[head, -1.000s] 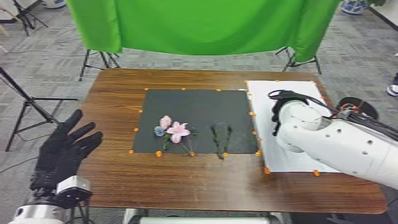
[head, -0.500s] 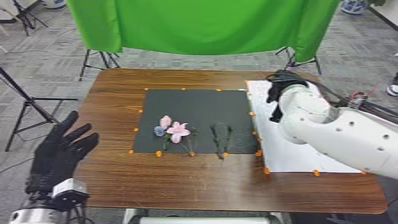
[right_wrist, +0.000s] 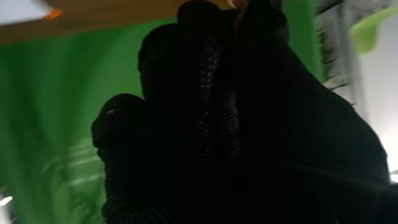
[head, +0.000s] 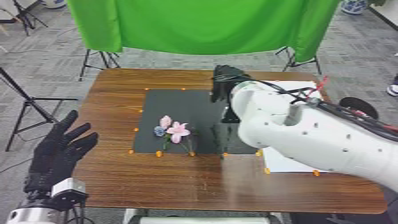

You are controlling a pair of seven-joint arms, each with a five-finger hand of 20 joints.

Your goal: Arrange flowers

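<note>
The pink flowers point(head: 179, 132) and the blue flower point(head: 159, 131) are lying on the dark mat point(head: 182, 103). The right hand point(head: 227, 76) is hovering at its far right corner, finger state indeterminable; the left hand point(head: 55, 152) is holding its fingers apart at the table's point(head: 133, 185) left edge.

- In the head view, no writing, label, brand, number or sign can be read.
- In the right wrist view, no writing, label, brand, number or sign can be read.
</note>
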